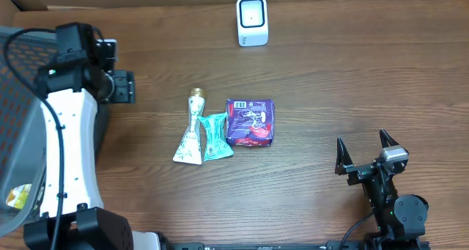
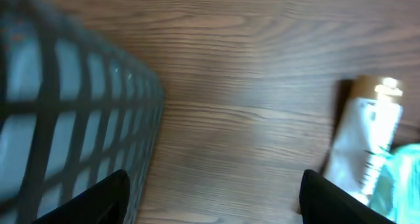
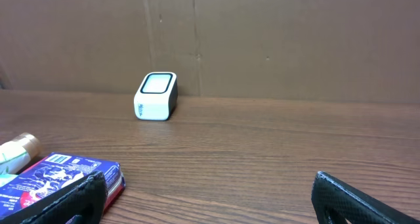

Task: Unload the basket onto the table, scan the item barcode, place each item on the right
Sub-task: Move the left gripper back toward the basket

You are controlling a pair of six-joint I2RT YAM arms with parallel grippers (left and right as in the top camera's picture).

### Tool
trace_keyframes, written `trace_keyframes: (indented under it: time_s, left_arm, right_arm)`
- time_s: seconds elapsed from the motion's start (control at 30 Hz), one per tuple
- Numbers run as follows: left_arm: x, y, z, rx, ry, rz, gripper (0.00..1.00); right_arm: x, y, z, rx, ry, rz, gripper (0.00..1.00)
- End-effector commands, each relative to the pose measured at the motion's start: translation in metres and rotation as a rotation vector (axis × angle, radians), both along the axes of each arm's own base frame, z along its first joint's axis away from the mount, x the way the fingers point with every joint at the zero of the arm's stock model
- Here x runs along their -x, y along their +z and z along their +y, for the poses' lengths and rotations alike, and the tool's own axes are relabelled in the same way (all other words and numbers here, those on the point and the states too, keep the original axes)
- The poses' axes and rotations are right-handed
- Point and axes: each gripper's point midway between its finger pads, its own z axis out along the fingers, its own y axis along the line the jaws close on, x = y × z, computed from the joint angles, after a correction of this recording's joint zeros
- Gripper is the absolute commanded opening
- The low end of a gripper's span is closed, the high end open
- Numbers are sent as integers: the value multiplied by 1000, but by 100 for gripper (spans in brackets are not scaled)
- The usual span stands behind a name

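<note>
1. Desk [image 1: 366, 74]: a brown wood-grain surface that fills the overhead view.
2. Barcode scanner [image 1: 252, 20]: a small white box with a dark-rimmed window. It stands alone at top centre of the overhead frame, well apart from the items.
3. Purple packet [image 1: 250, 122]: lies flat at the frame's centre, printed face up, with a barcode strip along its upper edge.
4. Teal sachet [image 1: 215, 136]: lies just left of the purple packet, their edges touching or very nearly so.
5. White tube [image 1: 189, 136]: lies left of the sachet, its gold cap pointing toward the top of the frame and its flat end beside the sachet's lower corner.
6. Wire basket [image 1: 15, 96]: dark mesh along the left edge of the frame.
7. Left claw [image 2: 211, 201]: sits in the upper left of the overhead frame, between basket and items. Its fingers are spread wide over bare desk and grip nothing.
8. Right claw [image 1: 364, 156]: sits at lower right, fully spread and empty, well apart from the purple packet.
</note>
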Motion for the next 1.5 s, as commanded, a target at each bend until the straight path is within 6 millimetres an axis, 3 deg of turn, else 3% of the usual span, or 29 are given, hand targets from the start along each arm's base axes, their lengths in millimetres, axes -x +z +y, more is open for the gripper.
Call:
trace_keyframes:
  time_s: [0.0, 0.13, 0.27, 0.4, 0.53, 0.63, 0.73, 0.8, 1.0, 1.17, 1.27, 1.47]
  left_arm:
    - [-2, 14, 24, -8, 39, -54, 74]
    - [-8, 18, 29, 44, 43, -105, 75]
    - [-15, 26, 18, 96, 22, -141, 75]
    - [-15, 60, 6, 189, 133, -194, 77]
    - [-3, 104, 8, 254, 282, -249, 79]
    - [11, 135, 21, 264, 393, -304, 84]
    - [32, 151, 45, 252, 573, -335, 98]
    - [51, 155, 66, 234, 704, -341, 100]
    - [119, 137, 131, 169, 1056, -274, 100]
    - [154, 122, 163, 203, 1254, -260, 99]
    - [165, 103, 172, 212, 1303, -211, 100]
    - [173, 32, 174, 257, 1348, -22, 100]
  right_arm:
    - [0, -1, 2, -3, 10, -6, 100]
    - [0, -1, 2, -3, 10, -6, 100]
    - [0, -1, 2, -3, 10, -6, 100]
    - [0, -1, 2, -3, 10, -6, 100]
    - [0, -1, 2, -3, 10, -6, 100]
    - [0, -1, 2, -3, 10, -6, 100]
    - [0, -1, 2, -3, 10, -6, 100]
    - [0, -1, 2, -3, 10, -6, 100]
    - [0, -1, 2, -3, 10, -6, 100]
    - [0, -1, 2, -3, 10, -6, 100]
    - [0, -1, 2, -3, 10, -6, 100]
    - [0, -1, 2, -3, 10, -6, 100]
